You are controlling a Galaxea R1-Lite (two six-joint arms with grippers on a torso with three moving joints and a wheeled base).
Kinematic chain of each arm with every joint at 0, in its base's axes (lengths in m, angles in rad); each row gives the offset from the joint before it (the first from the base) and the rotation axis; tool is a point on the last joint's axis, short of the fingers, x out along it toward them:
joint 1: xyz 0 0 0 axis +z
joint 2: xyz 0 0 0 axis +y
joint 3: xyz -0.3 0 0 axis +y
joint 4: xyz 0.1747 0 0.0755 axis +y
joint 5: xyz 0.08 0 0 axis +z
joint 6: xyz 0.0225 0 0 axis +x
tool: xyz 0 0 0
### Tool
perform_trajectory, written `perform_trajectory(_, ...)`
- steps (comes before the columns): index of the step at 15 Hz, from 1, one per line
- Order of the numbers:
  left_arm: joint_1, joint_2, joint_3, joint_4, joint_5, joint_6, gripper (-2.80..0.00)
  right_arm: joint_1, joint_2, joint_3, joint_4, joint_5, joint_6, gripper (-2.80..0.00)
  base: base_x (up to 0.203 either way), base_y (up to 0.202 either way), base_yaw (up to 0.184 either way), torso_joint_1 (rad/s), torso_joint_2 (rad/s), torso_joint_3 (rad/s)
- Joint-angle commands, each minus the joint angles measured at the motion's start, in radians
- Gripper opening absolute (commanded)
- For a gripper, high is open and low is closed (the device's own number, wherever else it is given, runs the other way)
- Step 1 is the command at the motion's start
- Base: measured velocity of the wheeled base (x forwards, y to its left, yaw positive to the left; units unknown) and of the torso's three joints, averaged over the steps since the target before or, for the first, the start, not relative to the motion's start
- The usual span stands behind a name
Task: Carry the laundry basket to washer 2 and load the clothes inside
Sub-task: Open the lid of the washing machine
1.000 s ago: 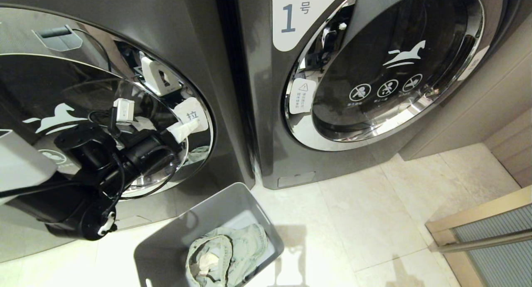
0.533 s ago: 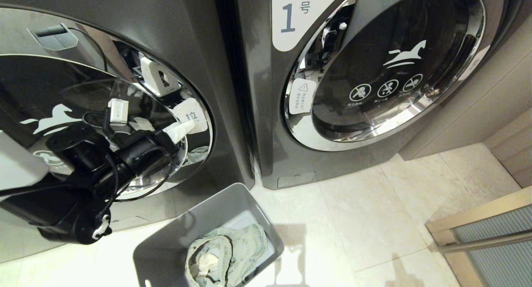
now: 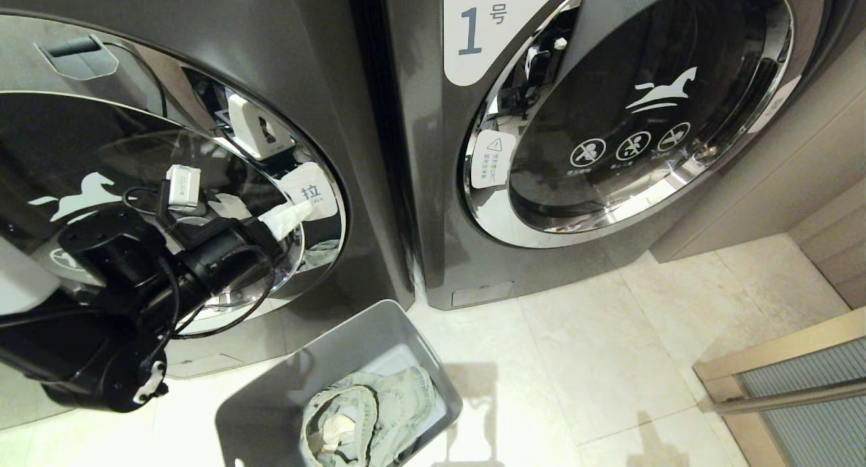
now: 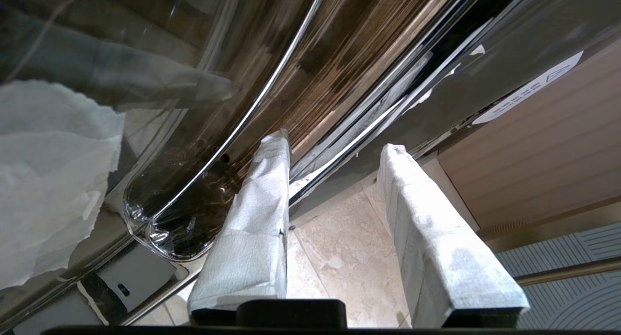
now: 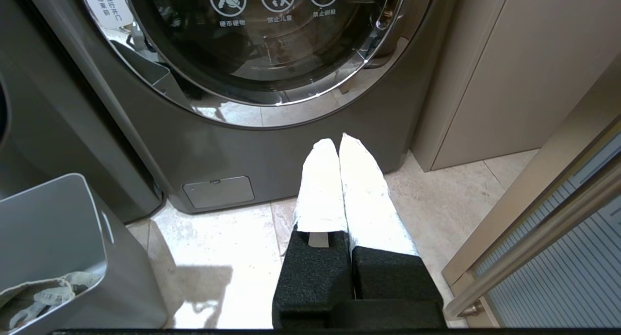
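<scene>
Pale floor tiles run under two dark washers. At washer 2 [image 3: 203, 68]'s chrome door rim, the left end effector [image 4: 335, 165] is spread with nothing between its fingers, apparently to pull the door open. Below it the laundry basket [image 3: 270, 386] keeps the clothes [image 3: 369, 413] within reach. Parked low, the right end effector [image 5: 339, 153] is pressed together.

Floor [image 3: 595, 359] is glossy beige marble-look tile with thin grout lines, bright light glare and soft shadows on it. Washer 1 [image 3: 433, 203], dark grey front-loader with white label and chrome-ringed glass door, stands against a tan panelled cabinet wall [image 3: 778, 183] on its right. Brass-framed door [image 3: 798, 399] with ribbed blue-grey glass and a metal bar handle sits at the lower right of the head view.
</scene>
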Motion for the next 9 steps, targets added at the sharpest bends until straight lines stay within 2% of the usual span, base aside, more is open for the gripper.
perform_trajectory(1,-0.013,-0.009,0.007,-0.009,-0.009,-0.003,-2.8,0.001,0.002,0.04,-0.002,0.0,0.0,-2.8,0.0,0.0,0.0,0.0,0.0,0.0)
perform_trajectory(9,-0.079,-0.006,0.008,-0.009,-0.009,-0.003,-2.8,0.001,0.002,0.04,-0.002,0.0,0.0,-2.8,0.0,0.0,0.0,0.0,0.0,0.0)
